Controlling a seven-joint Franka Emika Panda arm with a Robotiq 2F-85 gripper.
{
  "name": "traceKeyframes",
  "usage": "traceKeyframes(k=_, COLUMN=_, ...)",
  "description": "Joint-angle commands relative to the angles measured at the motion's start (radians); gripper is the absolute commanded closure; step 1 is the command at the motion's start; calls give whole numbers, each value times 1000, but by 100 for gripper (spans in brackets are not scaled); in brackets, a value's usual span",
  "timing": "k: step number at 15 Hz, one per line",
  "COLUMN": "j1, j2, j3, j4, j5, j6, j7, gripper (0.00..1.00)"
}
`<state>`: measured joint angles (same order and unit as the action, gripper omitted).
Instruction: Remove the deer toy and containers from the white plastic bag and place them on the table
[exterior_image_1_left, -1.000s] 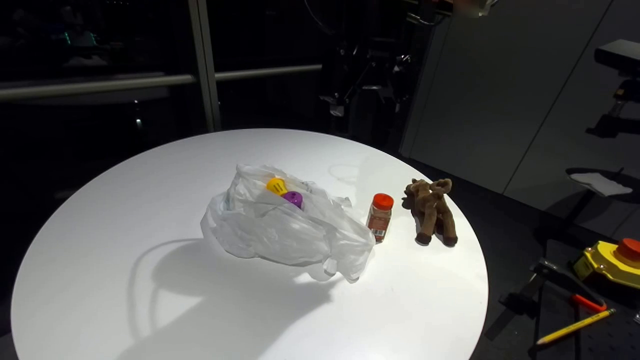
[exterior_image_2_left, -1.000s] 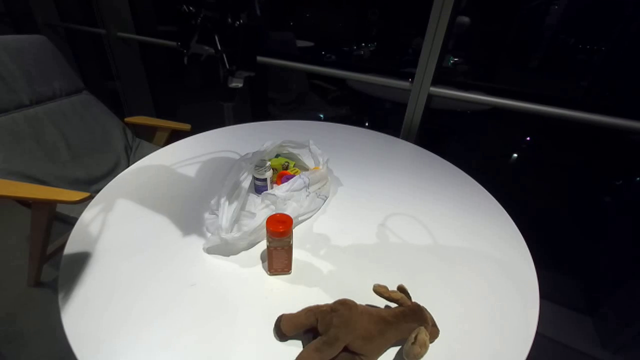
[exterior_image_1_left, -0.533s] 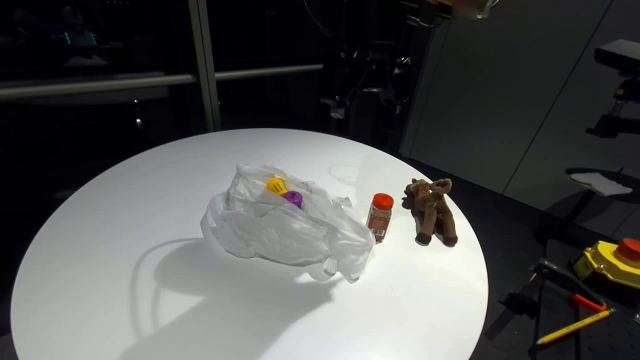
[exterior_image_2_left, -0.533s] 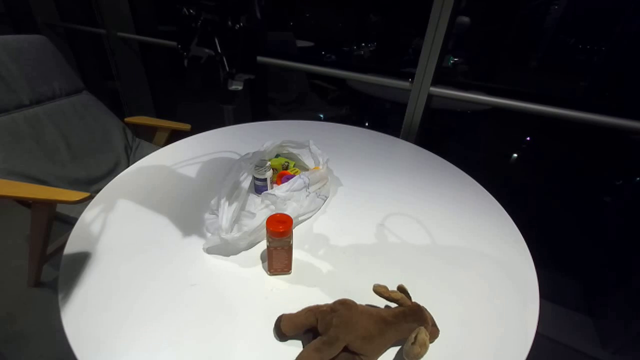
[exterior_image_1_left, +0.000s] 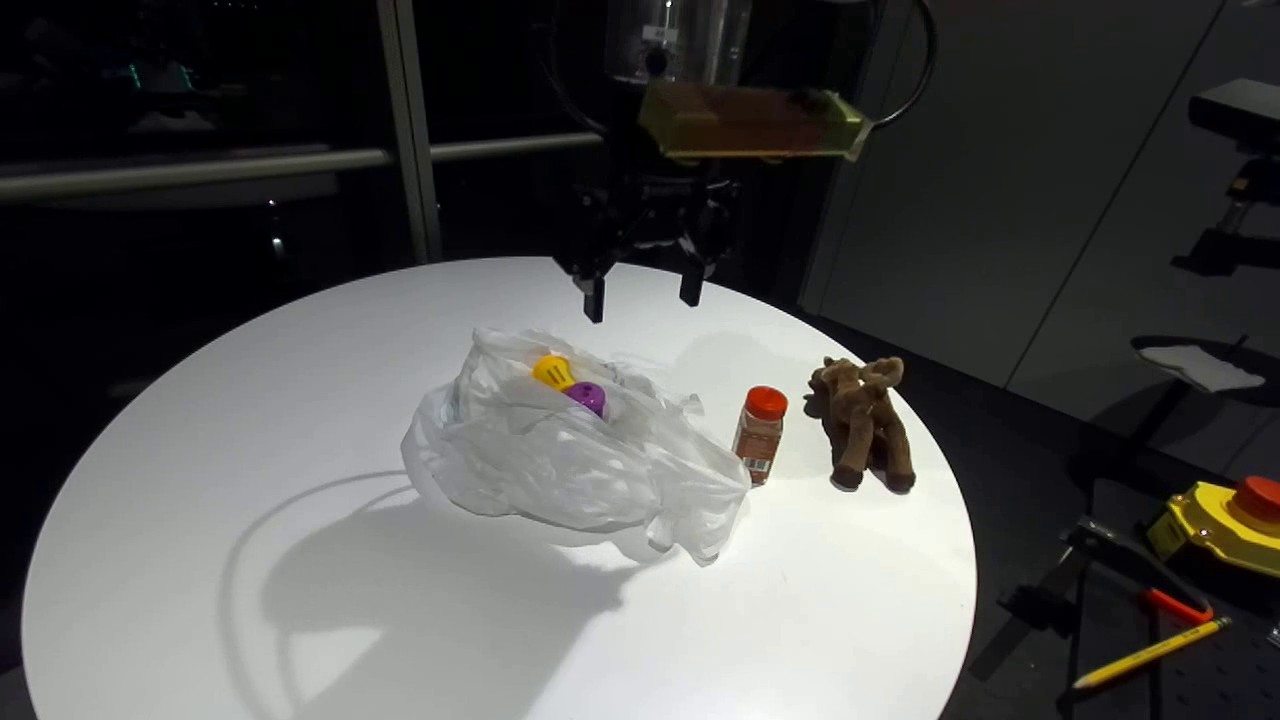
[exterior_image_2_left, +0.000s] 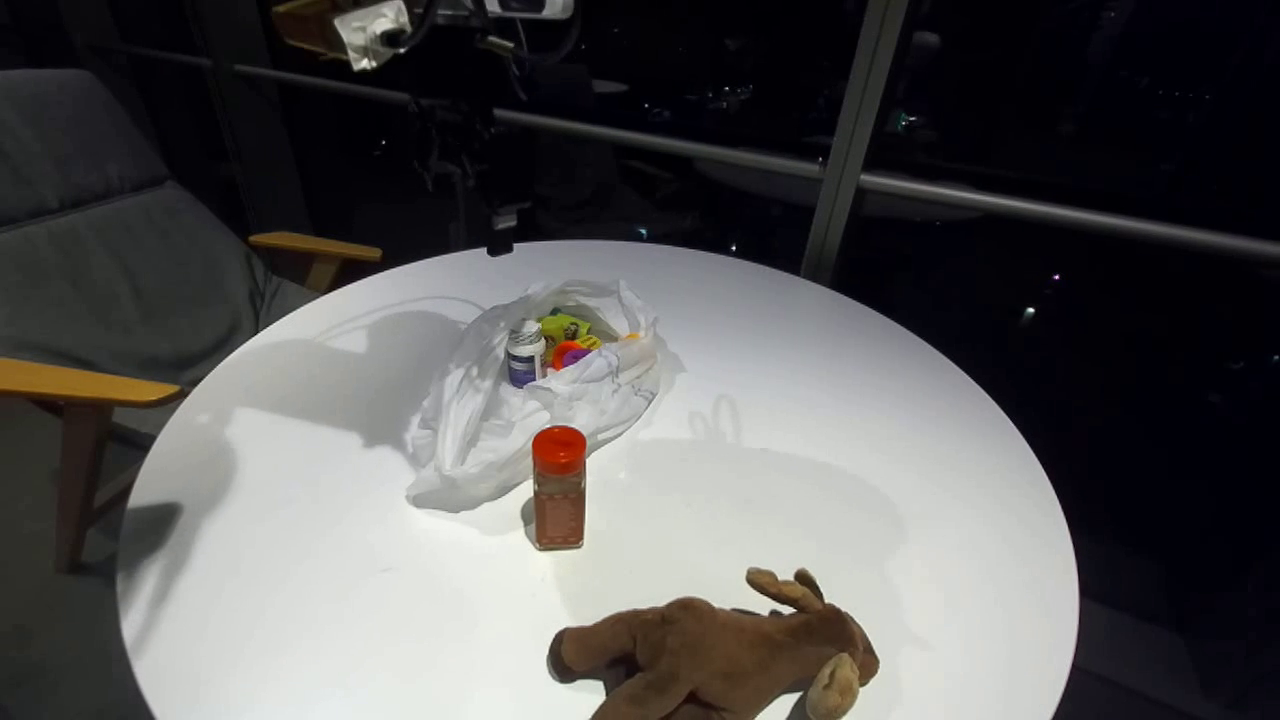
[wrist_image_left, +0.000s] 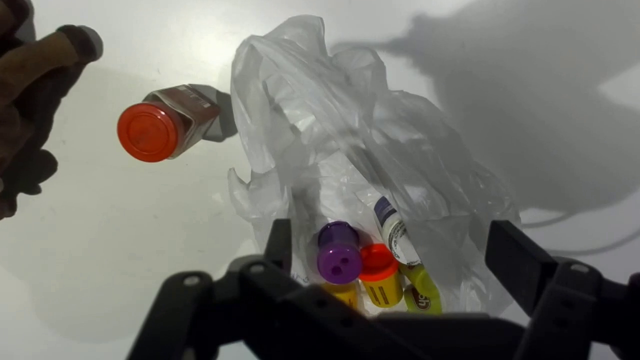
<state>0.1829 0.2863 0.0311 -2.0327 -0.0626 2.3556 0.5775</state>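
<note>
Broad grey shadows (exterior_image_1_left: 450, 590) cross the brightly lit table (exterior_image_1_left: 800, 620) amid much dimmer surroundings.

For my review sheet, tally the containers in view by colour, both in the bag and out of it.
Red-topped: 2 (red-capped jar upright on the table, red-lidded tub in the bag)
Purple container: 1
Yellow container, partly hidden: 1
Yellow-green container: 1
White bottle: 1
Total: 6 visible; the bag may hide more.
</note>
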Motion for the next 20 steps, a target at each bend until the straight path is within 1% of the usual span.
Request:
traceKeyframes(k=1, j1=48, j2=80, j3=-45, j4=40, j5=-107, j6=79, j7=148, gripper=0)
traceKeyframes(k=4, j1=89, j2=127, j3=-102, j4=56, j5=-224, j6=93, j7=290, gripper=0)
traceKeyframes(k=5, j1=90, j2=143, j3=-108, j4=65, j5=-235, j6=95, j7=312, gripper=24)
traceKeyframes(k=6, j1=92, j2=157, j3=-114, j4=77, j5=-246, j6=93, j7=332, gripper=26)
traceKeyframes(k=7, j1=90, j2=167, j3=-112, j4=86, j5=-239, j6=89, j7=336, gripper=32)
traceKeyframes(k=8, j1=89, j2=182, j3=-109, j4=99, j5=-229, j6=86, j7=338, gripper=42)
traceKeyframes(k=13, j1=99, j2=261, j3=-114, j4=162, j5=-223, j6=81, j7=368, gripper=80)
traceKeyframes(k=15, j1=105, j2=297, j3=-119, j4=185, j5=-224, j6=88, j7=382, gripper=93)
traceKeyframes(k=18, j1=107, j2=349, j3=-113, j4=218, j5=-206, j6=89, j7=377, gripper=98)
traceKeyframes(k=20, j1=95, j2=364, j3=-84, j4=225, j5=-166, j6=102, j7=346, gripper=95)
